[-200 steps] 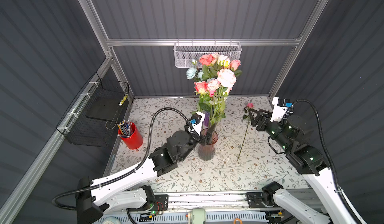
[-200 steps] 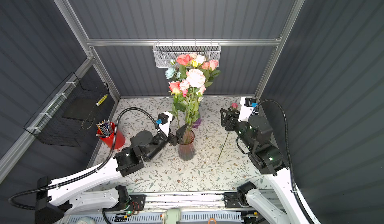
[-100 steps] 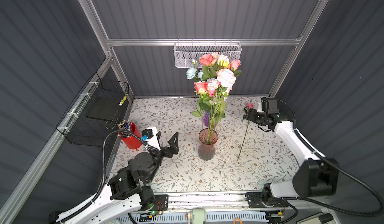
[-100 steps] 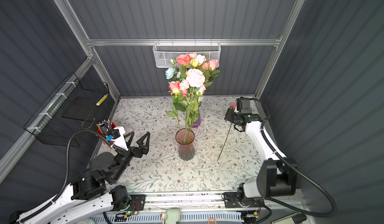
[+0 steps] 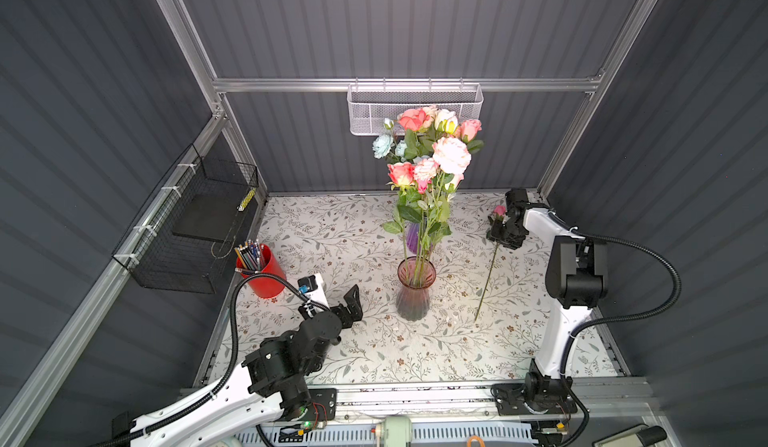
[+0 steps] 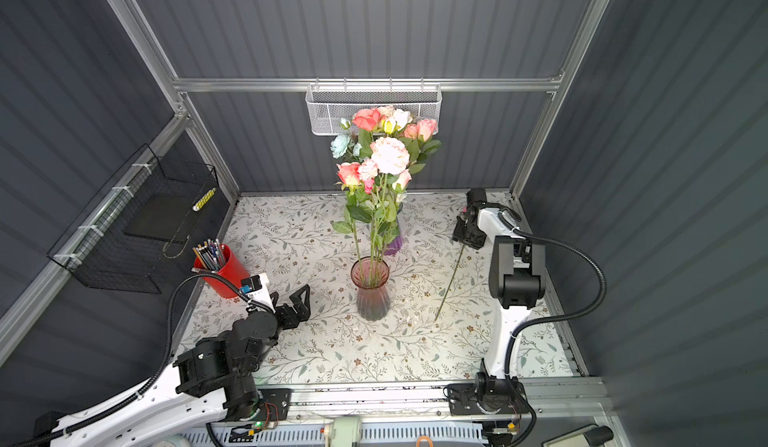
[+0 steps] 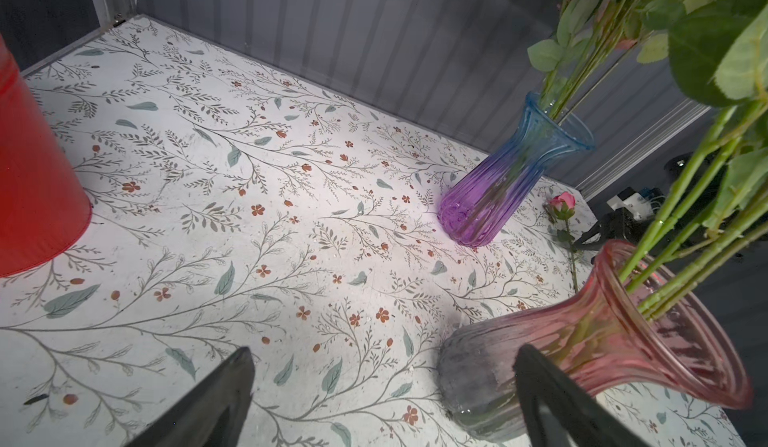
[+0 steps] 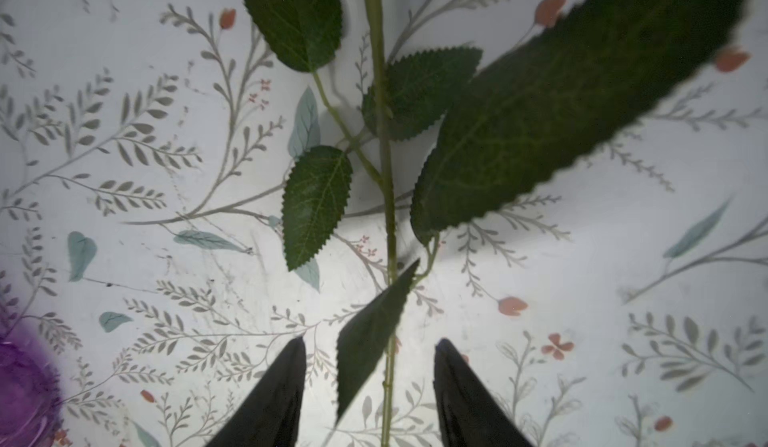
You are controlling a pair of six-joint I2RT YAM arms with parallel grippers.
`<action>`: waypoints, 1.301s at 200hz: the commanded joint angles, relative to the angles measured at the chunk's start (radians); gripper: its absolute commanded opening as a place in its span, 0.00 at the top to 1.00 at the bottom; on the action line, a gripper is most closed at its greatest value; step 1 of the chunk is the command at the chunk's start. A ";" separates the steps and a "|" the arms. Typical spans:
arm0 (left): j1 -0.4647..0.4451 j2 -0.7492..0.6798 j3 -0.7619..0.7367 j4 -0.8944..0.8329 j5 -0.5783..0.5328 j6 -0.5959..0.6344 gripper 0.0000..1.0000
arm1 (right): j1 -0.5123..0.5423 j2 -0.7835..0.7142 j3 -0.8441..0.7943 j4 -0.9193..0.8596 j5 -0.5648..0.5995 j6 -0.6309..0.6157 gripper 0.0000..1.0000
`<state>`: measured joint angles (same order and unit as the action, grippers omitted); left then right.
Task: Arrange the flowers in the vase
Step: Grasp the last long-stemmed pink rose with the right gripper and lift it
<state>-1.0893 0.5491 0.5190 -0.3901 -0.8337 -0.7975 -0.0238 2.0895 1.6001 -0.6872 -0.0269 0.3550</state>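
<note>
On floral tabletop (image 5: pixel 324 233) within grey walls (image 5: pixel 415 21), left claw (image 7: pixel 384 353) agape, right claw (image 8: pixel 370 341) unclenched astride rose stem (image 8: pixel 374 29).

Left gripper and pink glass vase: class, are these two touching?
Apart. In both top views a strip of floral table cover shows between the open left gripper and the pink glass vase.

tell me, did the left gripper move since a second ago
Yes: the left gripper drew back from the pink vase, leftward and frontward, toward the red pencil cup.
</note>
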 commanded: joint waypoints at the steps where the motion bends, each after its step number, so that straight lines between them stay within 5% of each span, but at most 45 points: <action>1: 0.003 0.013 0.012 0.064 0.004 0.005 0.01 | 0.001 0.026 0.024 -0.076 0.036 -0.025 0.48; 43: 0.003 0.020 -0.009 0.130 0.004 0.045 0.01 | -0.008 0.117 0.098 -0.118 0.012 -0.040 0.57; 89: 0.003 0.016 -0.002 0.127 -0.008 0.062 0.01 | -0.011 0.155 0.110 -0.117 0.001 -0.046 0.85; 131: 0.003 0.013 0.014 0.145 -0.033 0.115 0.01 | -0.011 0.100 0.060 -0.068 0.005 -0.044 1.00; 260: 0.003 0.070 0.117 0.165 0.097 0.243 0.00 | 0.002 -0.288 -0.220 0.153 -0.042 0.044 1.00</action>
<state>-1.0893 0.6239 0.5808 -0.2447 -0.7990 -0.6220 -0.0307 1.8847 1.4342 -0.5797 -0.0505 0.3679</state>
